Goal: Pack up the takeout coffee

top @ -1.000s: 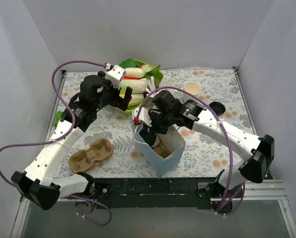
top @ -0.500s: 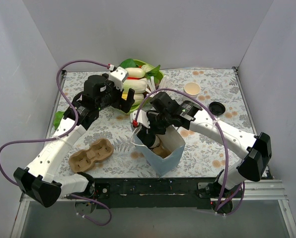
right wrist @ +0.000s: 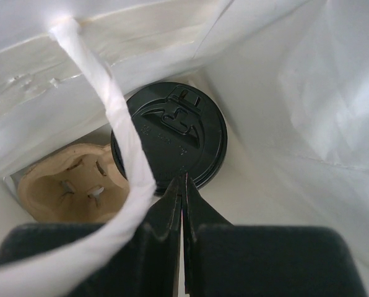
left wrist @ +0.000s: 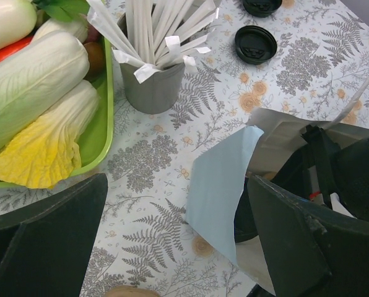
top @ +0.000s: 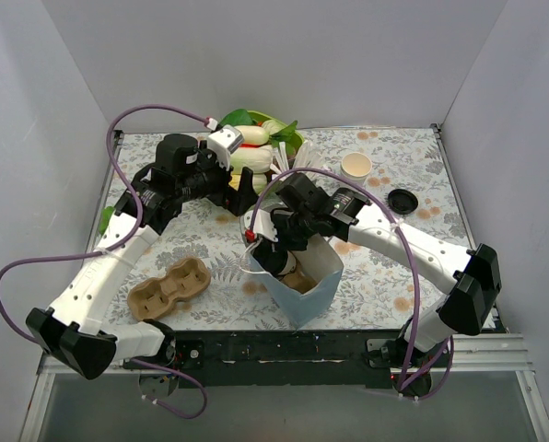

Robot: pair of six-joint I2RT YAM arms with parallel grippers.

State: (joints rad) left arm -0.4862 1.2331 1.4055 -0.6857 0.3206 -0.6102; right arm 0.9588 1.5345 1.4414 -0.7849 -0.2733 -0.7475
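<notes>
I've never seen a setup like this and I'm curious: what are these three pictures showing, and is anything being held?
Two robot arms are bolted to a table. One picture looks down from overhead; the others come from a camera on each wrist. The left hand hovers open near a grey cup of straws and a green tray of vegetables. The right hand is shut, holding nothing, inside a pale blue bag above a black-lidded coffee cup. A cardboard cup carrier lies outside.
</notes>
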